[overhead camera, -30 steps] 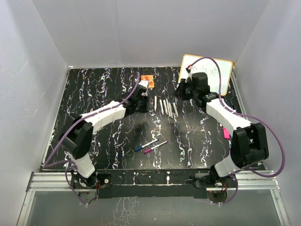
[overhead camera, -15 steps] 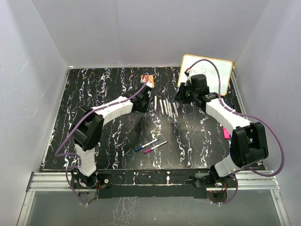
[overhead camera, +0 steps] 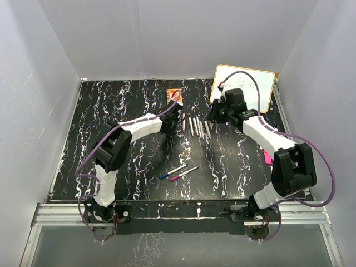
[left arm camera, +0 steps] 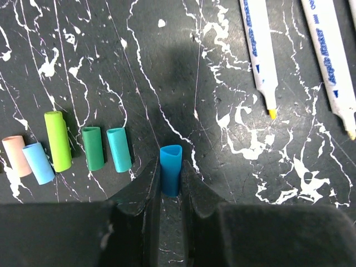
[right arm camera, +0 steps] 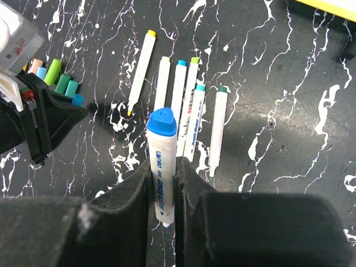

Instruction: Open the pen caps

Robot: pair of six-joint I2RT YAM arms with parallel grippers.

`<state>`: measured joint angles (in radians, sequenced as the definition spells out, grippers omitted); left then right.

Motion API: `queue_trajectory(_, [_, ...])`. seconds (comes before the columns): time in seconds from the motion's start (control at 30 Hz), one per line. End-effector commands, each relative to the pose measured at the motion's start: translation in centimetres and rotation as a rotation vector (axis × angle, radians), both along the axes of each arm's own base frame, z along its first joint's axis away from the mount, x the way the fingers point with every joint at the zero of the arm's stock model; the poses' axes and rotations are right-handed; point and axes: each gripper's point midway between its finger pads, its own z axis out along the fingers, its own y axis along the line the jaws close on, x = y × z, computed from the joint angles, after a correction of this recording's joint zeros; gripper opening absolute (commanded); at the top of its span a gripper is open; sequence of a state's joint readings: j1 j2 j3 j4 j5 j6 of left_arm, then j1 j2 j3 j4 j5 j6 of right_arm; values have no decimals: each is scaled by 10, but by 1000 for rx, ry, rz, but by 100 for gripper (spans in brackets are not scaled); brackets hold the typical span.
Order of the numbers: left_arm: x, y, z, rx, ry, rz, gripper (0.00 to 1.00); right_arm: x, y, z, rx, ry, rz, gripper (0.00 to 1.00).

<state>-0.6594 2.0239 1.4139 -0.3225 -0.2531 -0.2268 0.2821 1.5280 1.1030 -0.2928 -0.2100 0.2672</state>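
**Blue cap in the left gripper, blue-ended pen in the right**

In the top view my left arm stretches far out from the lower left, and the left gripper [overhead camera: 172,118] sits low near the centre of the table [overhead camera: 111,105], just below the orange block [overhead camera: 174,95]. The right arm bends in from the lower right. The right gripper [overhead camera: 213,113] is in front of the whiteboard [overhead camera: 245,86], on the other side of the row of uncapped pens [overhead camera: 196,125].

On the left wrist view the fingers [left arm camera: 149,181] are drawn in narrow and pinch the blue cap [left arm camera: 170,161], open end toward the camera. On the right wrist view the fingers [right arm camera: 192,186] grip the held pen [right arm camera: 162,139] by its white barrel, blue end up.

I cannot tell whether the blue cap touches the table. The held pen's lower end is buried between the fingers. The caps are too small to pick out from above, and the barrel print is unreadable.

The loose caps [left arm camera: 93,148] lie side by side at the left of the left wrist view: peach, pale blue, lime, green and teal. The blue cap is just right of the teal one. Six pens lie in the row, each white with a coloured end. Two capped pens [overhead camera: 179,172] lie low in the centre.
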Motion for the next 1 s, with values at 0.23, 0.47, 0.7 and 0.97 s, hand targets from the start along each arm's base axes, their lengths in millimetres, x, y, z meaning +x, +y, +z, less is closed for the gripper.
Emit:
queue_trajectory(0.23, [13,3,8,4,0,22,0,8,-2,4,-24,-9,-6,0])
queue_trajectory(0.47, [13,5,4,4,9,28,0,8,-7,-2,-44,16,-19,0])
queue_trajectory(0.7, [12,7,0,6,23,34,3,8,-12,-10,-58,47,-30,0])
queue_trajectory(0.97, [10,8,-1,5,36,34,12,10,-22,-26,-103,124,-49,0])
